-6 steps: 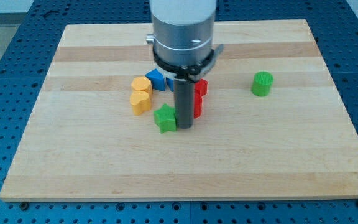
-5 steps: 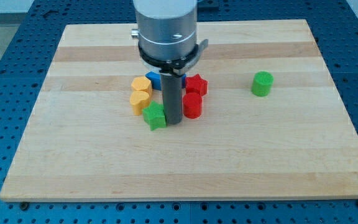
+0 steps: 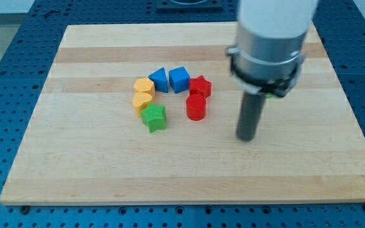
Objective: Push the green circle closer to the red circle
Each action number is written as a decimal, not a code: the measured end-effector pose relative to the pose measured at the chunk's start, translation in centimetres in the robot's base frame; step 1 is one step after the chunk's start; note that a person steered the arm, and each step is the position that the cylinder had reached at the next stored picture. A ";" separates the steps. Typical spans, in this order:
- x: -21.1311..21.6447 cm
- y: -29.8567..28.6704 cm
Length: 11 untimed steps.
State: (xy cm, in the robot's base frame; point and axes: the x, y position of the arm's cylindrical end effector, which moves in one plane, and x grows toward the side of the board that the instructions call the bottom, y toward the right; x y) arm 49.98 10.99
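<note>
The red circle stands near the middle of the board, just below the red star. The green circle is almost wholly hidden behind the arm's body; only a sliver of green shows at the view's right. My tip rests on the board to the right of the red circle and below the hidden green circle, touching no block.
A green star, two yellow blocks, a blue triangle-like block and a blue cube form a ring with the red blocks. The wooden board lies on a blue perforated table.
The arm has swung from the cluster to the view's right, and now covers the green circle. The green star sits further left, against the yellow block. The other blocks have not moved.
</note>
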 end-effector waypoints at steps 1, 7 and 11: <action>-5.1 4.0; -11.4 16.7; -11.1 8.2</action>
State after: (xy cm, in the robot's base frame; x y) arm 38.88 19.18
